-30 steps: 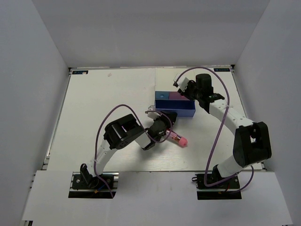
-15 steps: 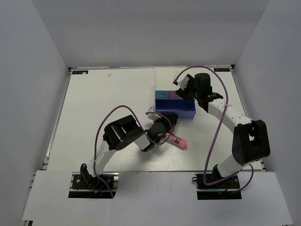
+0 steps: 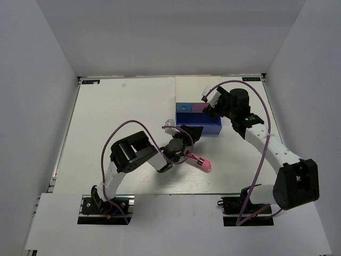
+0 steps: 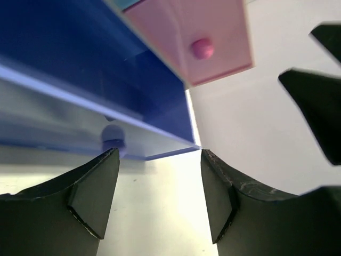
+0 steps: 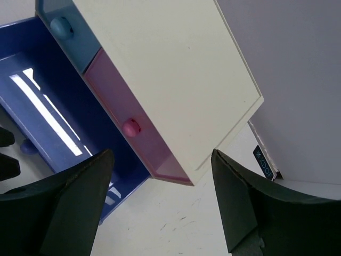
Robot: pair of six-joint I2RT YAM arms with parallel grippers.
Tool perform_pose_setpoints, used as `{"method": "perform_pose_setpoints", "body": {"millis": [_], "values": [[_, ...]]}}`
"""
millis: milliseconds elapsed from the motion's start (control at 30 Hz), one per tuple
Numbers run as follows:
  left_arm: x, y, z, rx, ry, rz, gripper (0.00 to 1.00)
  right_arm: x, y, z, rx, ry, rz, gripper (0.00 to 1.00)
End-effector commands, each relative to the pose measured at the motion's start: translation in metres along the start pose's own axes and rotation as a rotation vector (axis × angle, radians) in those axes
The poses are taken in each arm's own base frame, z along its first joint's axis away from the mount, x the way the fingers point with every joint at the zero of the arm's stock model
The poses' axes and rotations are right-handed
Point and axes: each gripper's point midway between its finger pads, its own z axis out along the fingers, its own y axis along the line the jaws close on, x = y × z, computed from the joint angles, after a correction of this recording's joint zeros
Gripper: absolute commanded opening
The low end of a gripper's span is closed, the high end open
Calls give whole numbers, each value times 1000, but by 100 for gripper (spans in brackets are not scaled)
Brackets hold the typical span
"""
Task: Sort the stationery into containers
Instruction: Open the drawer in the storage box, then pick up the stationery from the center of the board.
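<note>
The white cabinet [image 3: 198,109] [image 5: 176,69] lies mid-table with its violet-blue drawer [image 3: 201,126] [image 4: 80,69] pulled out. The light blue drawer [image 5: 69,32] and the pink drawer [image 4: 205,37] [image 5: 133,128] are pushed in. My left gripper [image 3: 187,136] [image 4: 160,197] is open just in front of the violet-blue drawer's knob [image 4: 113,134], with nothing between its fingers. My right gripper [image 3: 209,104] [image 5: 160,197] is open over the cabinet's right end and holds nothing. A pink-and-clear tube [image 3: 200,162] lies on the table beside the left arm's wrist.
The table [image 3: 122,128] is walled in by white panels on the left, back and right. The cabinet's far right corner sits near the back right edge with a small label [image 5: 264,160]. The right gripper's dark fingers [image 4: 319,101] show in the left wrist view.
My left gripper has gone from shut to open in front of the drawer knob. My right gripper has opened wider and its arm has swung out to the right. The tube shifted slightly.
</note>
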Motion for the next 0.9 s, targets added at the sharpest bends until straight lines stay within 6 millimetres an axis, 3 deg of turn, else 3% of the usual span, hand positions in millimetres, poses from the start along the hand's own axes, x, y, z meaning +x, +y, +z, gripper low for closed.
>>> {"method": "perform_pose_setpoints", "body": {"millis": [0,100,133,233,267,300,367,400,433,467,500,533,567,600,633,700,867], "values": [[-25,-42,-6,84,-53,-29,72,-9,1,-16,-3,-34,1,79],[-31,-43,-14,86,-55,-8,70,-15,1,-32,13,-55,2,73],[-38,-54,-18,112,-59,-9,68,-12,8,-36,-6,-51,11,71],[-43,-42,-42,100,-28,56,55,-24,15,-60,-33,-80,7,51],[-57,-58,-50,131,-47,52,46,-26,17,-65,-45,-88,11,41],[-61,-60,-57,130,-36,69,39,-32,18,-73,-52,-110,15,27],[-61,-47,-73,77,18,150,22,-30,33,-84,-113,-92,37,10],[-78,-75,-81,120,9,144,9,-32,48,-89,-180,-105,68,4],[-79,-85,-86,133,43,181,5,-35,54,-94,-202,-115,84,4],[-71,-71,-92,55,121,266,3,-32,64,-97,-243,-99,120,11],[-77,-83,-95,71,148,312,3,-38,86,-102,-355,-137,141,35],[-101,-122,-101,146,116,391,3,-38,94,-103,-391,-134,175,47],[-102,-114,-108,108,173,474,7,-37,108,-106,-460,-127,202,59],[-112,-134,-113,138,179,510,25,-36,115,-105,-500,-122,227,82],[-123,-140,-119,132,171,560,42,-35,119,-102,-527,-109,247,89],[-152,-146,-136,115,154,768,74,-30,133,-99,-598,-55,289,90],[-191,-131,-160,21,100,951,88,-17,156,-89,-637,34,302,90]]}}
